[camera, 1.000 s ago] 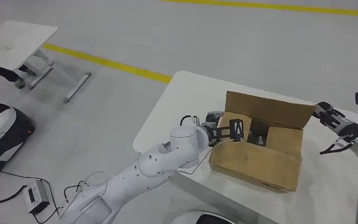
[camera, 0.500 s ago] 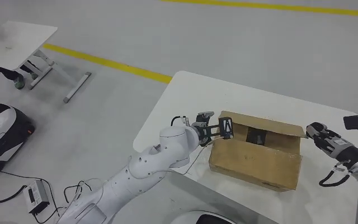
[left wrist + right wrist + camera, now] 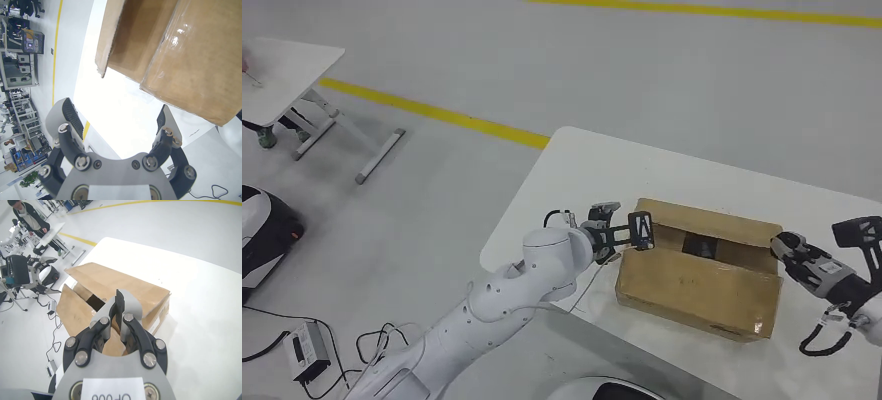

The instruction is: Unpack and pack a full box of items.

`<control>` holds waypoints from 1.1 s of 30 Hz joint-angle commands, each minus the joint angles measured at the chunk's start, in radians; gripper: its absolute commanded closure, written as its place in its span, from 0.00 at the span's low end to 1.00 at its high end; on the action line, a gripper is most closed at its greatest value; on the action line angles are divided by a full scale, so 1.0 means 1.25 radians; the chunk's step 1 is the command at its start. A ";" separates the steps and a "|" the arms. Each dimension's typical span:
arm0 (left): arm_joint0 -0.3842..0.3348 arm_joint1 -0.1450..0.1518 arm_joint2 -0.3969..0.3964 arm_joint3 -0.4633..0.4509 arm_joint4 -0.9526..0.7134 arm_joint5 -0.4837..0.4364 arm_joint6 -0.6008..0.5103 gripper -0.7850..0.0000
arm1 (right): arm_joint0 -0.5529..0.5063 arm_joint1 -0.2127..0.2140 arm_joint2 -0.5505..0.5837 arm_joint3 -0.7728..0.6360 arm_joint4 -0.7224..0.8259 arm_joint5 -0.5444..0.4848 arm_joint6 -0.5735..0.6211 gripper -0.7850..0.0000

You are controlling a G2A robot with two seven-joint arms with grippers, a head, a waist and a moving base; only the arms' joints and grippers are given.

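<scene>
A brown cardboard box [image 3: 697, 285] lies on the white table [image 3: 582, 170]. Its long rear flap [image 3: 712, 218] is folded down over the top, leaving a dark gap [image 3: 702, 243] into the inside. My left gripper [image 3: 637, 232] hovers open at the box's left end, beside a side flap [image 3: 107, 37], with nothing between its fingers [image 3: 72, 113]. My right gripper [image 3: 787, 248] is shut, its tips [image 3: 119, 298] resting over the box's right end above the folded flap [image 3: 117, 281]. What is inside the box is hidden.
The box [image 3: 189, 66] sits close to the table's near edge; bare tabletop [image 3: 189, 275] stretches behind it and to its right. A small white side table [image 3: 282, 70] stands far off on the floor, with cables and a power brick [image 3: 307, 350] below.
The rear flap, upright a second ago, is now folded down over the box. My right gripper moved in to the box's right end. My left gripper drew back out toward the left end.
</scene>
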 commanded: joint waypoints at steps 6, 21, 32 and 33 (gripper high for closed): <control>-0.008 -0.005 0.001 0.011 -0.006 0.002 0.005 0.00 | 0.033 -0.014 -0.111 0.025 -0.028 0.036 -0.025 1.00; 0.077 0.014 -0.114 -0.094 -0.103 -0.065 -0.034 0.00 | 0.051 -0.029 -0.176 0.077 -0.065 0.077 -0.084 1.00; 0.119 0.023 -0.116 -0.048 -0.076 -0.105 -0.049 0.00 | 0.044 -0.035 -0.198 0.092 -0.095 0.086 -0.116 1.00; 0.121 0.023 -0.110 -0.034 -0.068 -0.105 -0.043 0.00 | 0.043 -0.035 -0.197 0.093 -0.094 0.085 -0.116 1.00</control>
